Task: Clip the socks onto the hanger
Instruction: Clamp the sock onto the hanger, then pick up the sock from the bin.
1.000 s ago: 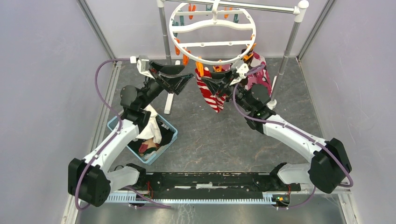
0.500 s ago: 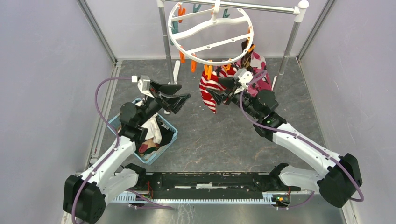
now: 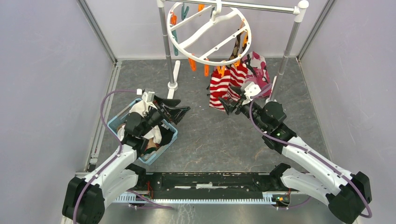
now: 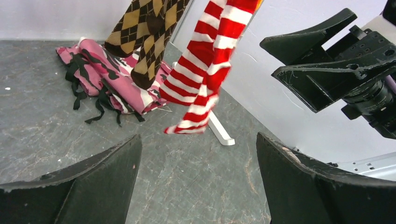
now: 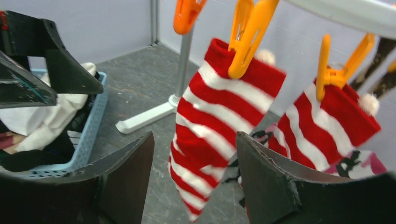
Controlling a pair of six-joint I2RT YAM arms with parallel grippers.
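Note:
The white ring hanger (image 3: 208, 32) hangs tilted from the rail. Two red-and-white striped socks (image 3: 219, 86) (image 5: 219, 126) (image 5: 336, 121) hang from its rim, each held at the cuff by an orange clothespin (image 5: 250, 35). Brown argyle socks (image 4: 149, 37) hang behind them. My right gripper (image 3: 223, 106) (image 5: 194, 177) is open just in front of the nearer striped sock, which dangles free beyond the jaws. My left gripper (image 3: 183, 105) (image 4: 198, 172) is open and empty, well above the floor beside the basket, facing the striped sock (image 4: 205, 74).
A blue basket (image 3: 113, 125) with white cloth and more socks lies under the left arm. The pink camouflage cloth (image 3: 259, 70) (image 4: 112, 79) lies on the floor behind the socks. The silver rail (image 3: 252, 5) stands on two poles (image 3: 164, 46) with white feet.
My right gripper has opened, let go of the striped sock and drawn back. The left arm has pulled back toward the basket. The hanger has swung and turned with the socks.

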